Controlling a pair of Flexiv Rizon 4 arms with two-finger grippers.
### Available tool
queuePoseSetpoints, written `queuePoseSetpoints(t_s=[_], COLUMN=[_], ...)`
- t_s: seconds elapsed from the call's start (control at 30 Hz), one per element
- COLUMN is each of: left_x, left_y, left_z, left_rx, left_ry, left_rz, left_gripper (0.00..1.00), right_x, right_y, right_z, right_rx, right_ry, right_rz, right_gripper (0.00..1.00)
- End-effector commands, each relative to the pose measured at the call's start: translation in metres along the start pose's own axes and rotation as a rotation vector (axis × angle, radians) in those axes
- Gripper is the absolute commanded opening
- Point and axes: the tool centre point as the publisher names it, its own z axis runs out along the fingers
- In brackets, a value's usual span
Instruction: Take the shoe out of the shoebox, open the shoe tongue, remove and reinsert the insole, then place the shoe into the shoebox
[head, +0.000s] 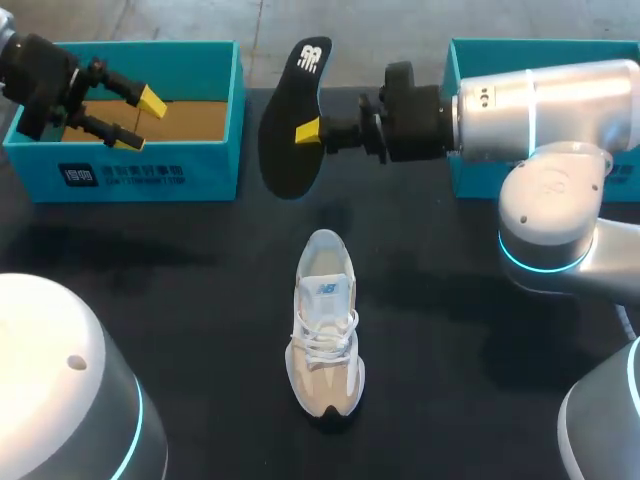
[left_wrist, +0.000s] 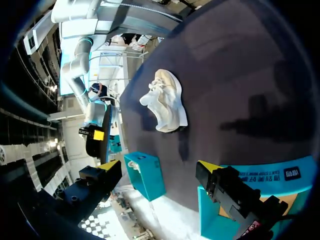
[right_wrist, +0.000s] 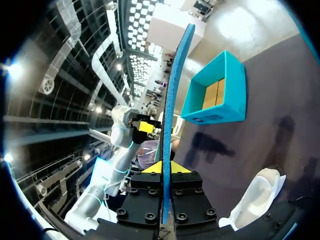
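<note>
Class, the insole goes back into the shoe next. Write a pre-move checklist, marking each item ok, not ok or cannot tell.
1. Insole clamped between the right gripper fingers: ok.
2. Shoe upright on the table: ok.
3. Tongue open wide enough: cannot tell.
4. Left gripper open, over the left shoebox, clear of the shoe: ok.
5. Shoe steadied by anything: not ok.
</note>
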Motion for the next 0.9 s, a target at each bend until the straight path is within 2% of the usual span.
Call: queuePoseSetpoints(t_s=[0.03, 0.9], left_x=[0.0040, 0.0040], left_y=[-0.0109, -0.0109], left_z=[-0.0016, -0.0016], left_rx=[-0.026, -0.026], left_ry=[0.006, 0.006], left_rz=[0.036, 0.036], left_gripper=[1.00, 1.00], right_x=[-0.0014, -0.0014], right_y=[-0.0070, -0.0070], right_z=[0.0025, 0.0025], right_rx=[-0.023, -0.023], right_ry=[-0.005, -0.005], right_rz=[-0.020, -0.020], right_gripper=[0.00, 0.00])
